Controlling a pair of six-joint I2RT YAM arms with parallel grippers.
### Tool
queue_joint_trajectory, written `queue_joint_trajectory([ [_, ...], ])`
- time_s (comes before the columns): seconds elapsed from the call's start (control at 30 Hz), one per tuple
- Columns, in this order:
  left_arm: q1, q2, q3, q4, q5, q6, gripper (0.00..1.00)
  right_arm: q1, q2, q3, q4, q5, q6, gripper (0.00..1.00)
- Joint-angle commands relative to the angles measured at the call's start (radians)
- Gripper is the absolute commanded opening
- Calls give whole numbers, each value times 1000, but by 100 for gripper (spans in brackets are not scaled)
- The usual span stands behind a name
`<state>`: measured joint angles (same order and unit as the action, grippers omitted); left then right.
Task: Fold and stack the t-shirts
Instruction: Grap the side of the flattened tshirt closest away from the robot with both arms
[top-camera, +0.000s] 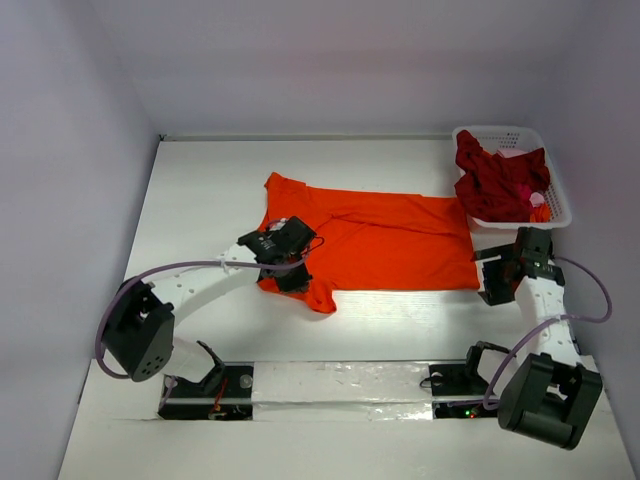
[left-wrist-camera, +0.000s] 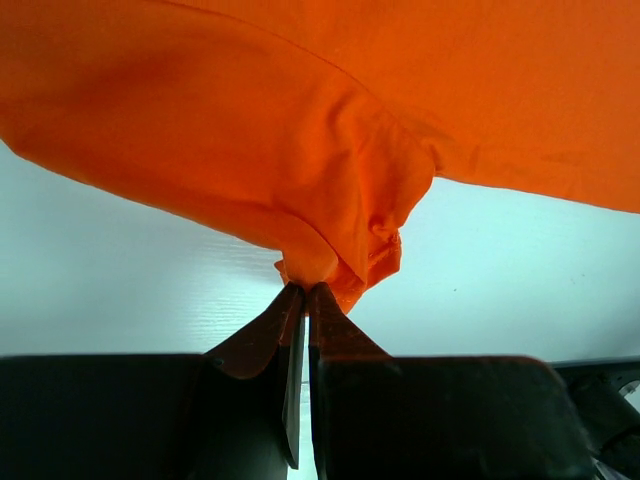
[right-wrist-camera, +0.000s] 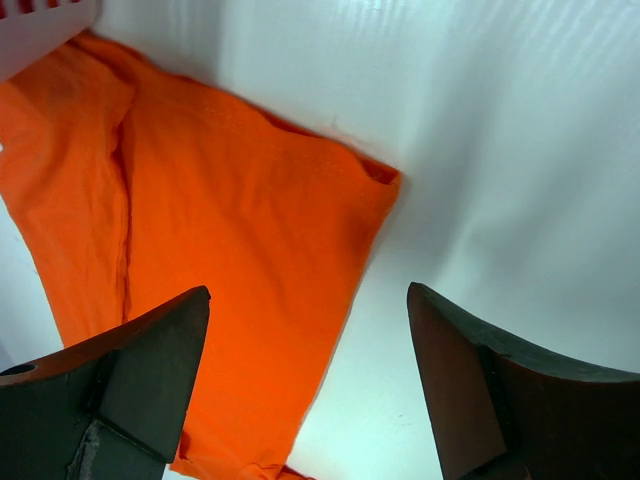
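Observation:
The bright orange t-shirt (top-camera: 385, 240) lies spread on the white table, collar end at the left. My left gripper (top-camera: 292, 268) is shut on a bunched bit of its near-left edge; the left wrist view shows the pinched orange cloth (left-wrist-camera: 320, 262) at the fingertips and the gripper (left-wrist-camera: 305, 290) closed on it. My right gripper (top-camera: 497, 283) is open and empty just off the shirt's near-right corner; in the right wrist view the gripper (right-wrist-camera: 308, 300) hangs over the shirt's edge (right-wrist-camera: 240, 260). The dark crimson t-shirt (top-camera: 492, 182) is crumpled in the basket.
The white lattice basket (top-camera: 556, 186) stands at the back right, close behind my right gripper. A small pink and orange item (top-camera: 534, 200) lies in it beside the crimson shirt. Bare white table (top-camera: 400, 320) lies between the shirt and the arm bases.

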<state>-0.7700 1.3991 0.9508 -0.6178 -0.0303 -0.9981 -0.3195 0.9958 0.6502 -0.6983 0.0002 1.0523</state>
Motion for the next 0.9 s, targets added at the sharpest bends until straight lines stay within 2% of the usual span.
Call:
queue_joint_trajectory([
  [0.0, 12, -2, 45, -8, -22, 44, 0, -42, -14, -35, -23, -31, 41, 85],
  [0.2, 21, -8, 66, -17, -20, 62, 0, -85, 18, -49, 36, -106, 58, 84],
  [0.87, 49, -35, 95, -43, -25, 76, 0, -104, 38, -119, 134, -109, 83, 81],
])
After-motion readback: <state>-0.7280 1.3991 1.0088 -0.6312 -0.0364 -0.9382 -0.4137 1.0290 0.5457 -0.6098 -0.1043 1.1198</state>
